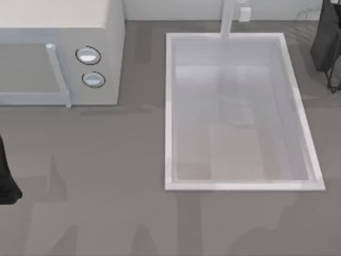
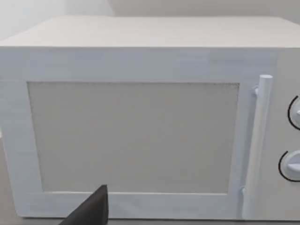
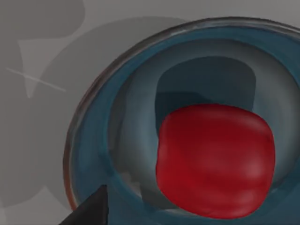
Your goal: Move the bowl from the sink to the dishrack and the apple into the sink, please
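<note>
The bowl (image 3: 187,126) lies close under my right wrist camera with the apple (image 3: 214,159) sitting inside it, on a grey surface; from above, the sink (image 1: 170,106) looks bare, so the bowl seems already out of it. My right arm is out of the top view; at the table's far right edge are some thin dark wires that may be the dishrack (image 1: 334,80). I cannot tell whether my right gripper's fingers are apart or together. I judge the apple is next: I should come straight down over it, grip across its middle and lift clear of the rim without tipping the bowl. My left arm is parked at the left, facing the microwave (image 2: 140,117); its fingers I cannot tell either.
</note>
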`<act>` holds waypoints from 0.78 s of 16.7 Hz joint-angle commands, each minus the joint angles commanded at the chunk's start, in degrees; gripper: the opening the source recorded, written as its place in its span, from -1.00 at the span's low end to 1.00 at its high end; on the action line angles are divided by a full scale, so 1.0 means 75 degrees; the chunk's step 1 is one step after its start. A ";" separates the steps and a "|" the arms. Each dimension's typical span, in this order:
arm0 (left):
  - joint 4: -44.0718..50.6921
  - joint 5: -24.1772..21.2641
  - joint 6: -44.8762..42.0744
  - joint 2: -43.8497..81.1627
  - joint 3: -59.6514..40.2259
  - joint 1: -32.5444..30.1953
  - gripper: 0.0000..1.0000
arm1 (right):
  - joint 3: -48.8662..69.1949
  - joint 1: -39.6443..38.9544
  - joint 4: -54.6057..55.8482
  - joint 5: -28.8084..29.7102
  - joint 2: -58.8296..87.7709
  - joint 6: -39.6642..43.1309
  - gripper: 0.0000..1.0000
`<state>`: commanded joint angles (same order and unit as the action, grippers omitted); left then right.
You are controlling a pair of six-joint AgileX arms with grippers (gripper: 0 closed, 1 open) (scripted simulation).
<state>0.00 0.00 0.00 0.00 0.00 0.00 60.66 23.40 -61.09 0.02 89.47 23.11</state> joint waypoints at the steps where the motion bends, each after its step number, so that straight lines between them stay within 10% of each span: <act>1: 0.0000 0.0000 0.0000 0.0000 0.0000 0.0000 1.00 | -0.0068 -0.0018 0.0090 0.0000 0.0051 0.0016 1.00; 13: 0.0000 0.0000 0.0000 0.0000 0.0000 0.0000 1.00 | -0.1830 0.0014 0.3304 0.0000 0.1489 -0.0046 1.00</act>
<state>0.00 0.00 0.00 0.00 0.00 0.00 46.94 23.51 -36.30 0.02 100.63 22.76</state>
